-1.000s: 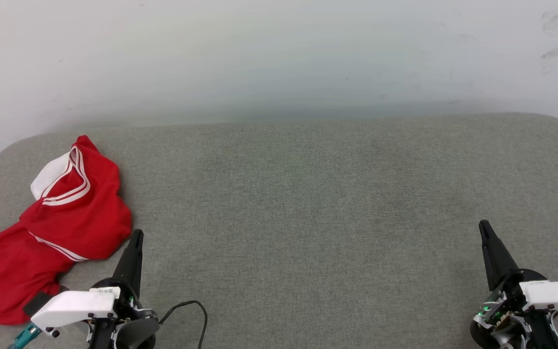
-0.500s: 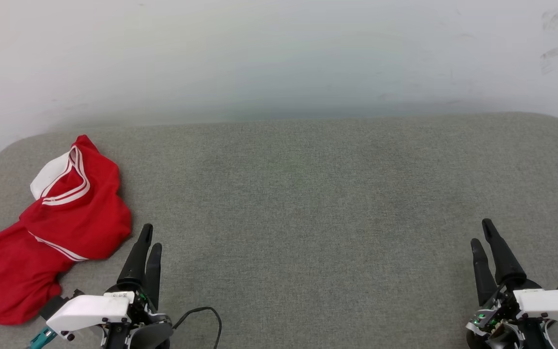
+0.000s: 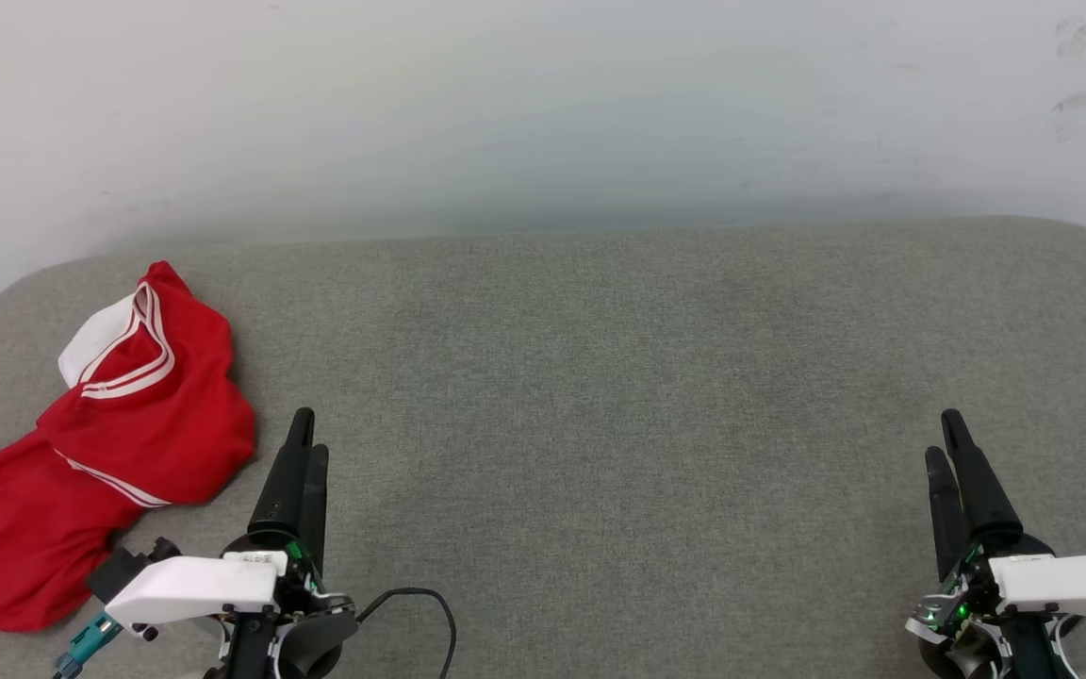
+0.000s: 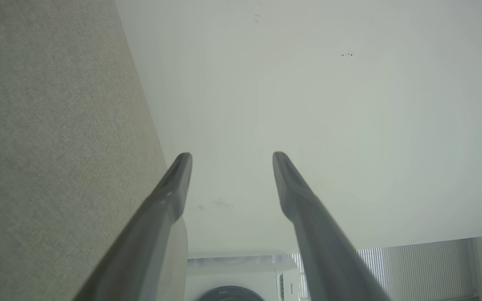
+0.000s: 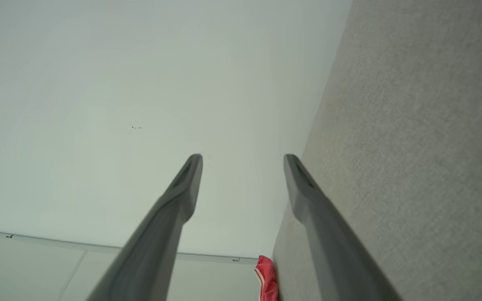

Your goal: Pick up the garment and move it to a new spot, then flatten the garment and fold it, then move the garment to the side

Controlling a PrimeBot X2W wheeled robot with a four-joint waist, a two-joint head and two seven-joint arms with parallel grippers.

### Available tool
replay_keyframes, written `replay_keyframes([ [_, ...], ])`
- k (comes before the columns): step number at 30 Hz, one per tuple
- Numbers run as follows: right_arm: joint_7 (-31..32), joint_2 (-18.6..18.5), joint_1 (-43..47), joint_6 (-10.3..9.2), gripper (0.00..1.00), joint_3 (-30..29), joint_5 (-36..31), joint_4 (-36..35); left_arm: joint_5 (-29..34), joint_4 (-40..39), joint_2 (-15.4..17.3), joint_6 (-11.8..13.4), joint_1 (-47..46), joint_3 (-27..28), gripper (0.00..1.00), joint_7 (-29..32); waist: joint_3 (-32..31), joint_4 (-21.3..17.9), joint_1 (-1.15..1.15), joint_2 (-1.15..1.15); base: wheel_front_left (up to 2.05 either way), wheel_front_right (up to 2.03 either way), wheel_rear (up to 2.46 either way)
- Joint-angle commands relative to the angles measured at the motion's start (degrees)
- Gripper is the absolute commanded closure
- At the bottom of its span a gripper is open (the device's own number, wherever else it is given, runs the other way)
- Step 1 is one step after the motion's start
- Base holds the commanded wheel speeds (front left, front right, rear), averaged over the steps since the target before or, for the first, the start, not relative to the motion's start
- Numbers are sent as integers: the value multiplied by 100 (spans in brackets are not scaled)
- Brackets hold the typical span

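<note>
Release: my left tool (image 3: 310, 434) and right tool (image 3: 942, 436) just sprang wide, empty; crumpled red-and-white jersey (image 3: 142, 420) awaits my pickup.

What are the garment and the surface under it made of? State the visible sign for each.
The garment: thin, soft cloth, probably synthetic jersey, matte red with white striped trim; it slumps in loose folds.
The surface: grey woven upholstery, matte; fine flecked weave, rounded padded-looking corners.
</note>
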Motion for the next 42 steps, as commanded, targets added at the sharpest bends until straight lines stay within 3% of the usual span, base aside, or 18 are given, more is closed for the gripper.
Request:
replay_keyframes([
  [1, -59, -3, -46, 11, 0, 25, -202, -148, 147, -148, 20, -9, -154, -74, 0, -94, 0, -1, 0, 0, 0, 0, 0],
  [11, -249, 4, -16, 12, 0, -59, -1528, -344, 1419, -316, 55, -11, -191, -123, 0, -315, 10, 5, 0, 0, 0, 0, 0],
  [28, -561, 8, 63, 14, 0, 209, -4610, -595, 3901, -455, 58, -14, -123, -86, 0, -629, 1, 22, 0, 0, 0, 0, 0],
  [42, -613, -16, 82, 16, 0, 298, -6094, -591, 5731, -413, 261, -17, -109, -206, 0, -853, -14, 16, 0, 0, 0, 0, 0],
])
